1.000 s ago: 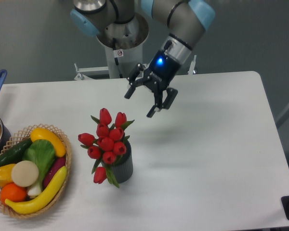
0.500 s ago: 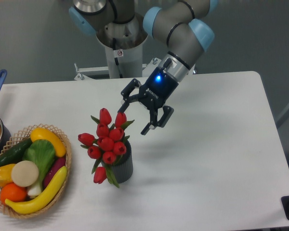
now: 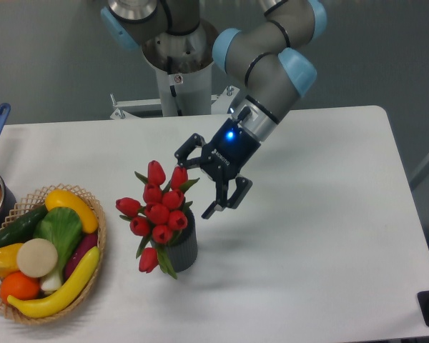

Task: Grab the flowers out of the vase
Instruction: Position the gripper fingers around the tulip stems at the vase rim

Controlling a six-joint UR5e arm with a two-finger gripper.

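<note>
Basket of toy produce sits unmoved at far left. Flowers remain upright in the vase mid-counter. Gripper has moved nearly level toward the flowers over the past second, jaws wide, now just beside the upper buds; grasp seems imminent.

Open tool just beside flowers in vase.

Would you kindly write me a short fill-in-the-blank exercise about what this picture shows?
1. The flowers stand in a dark grey ____.
2. The tulip buds are ____ in colour.
3. The gripper has its jaws ____, holding nothing.
4. The toy fruit and vegetables lie in a woven ____ at the table's left edge.

Missing words: vase; red; open; basket
</note>
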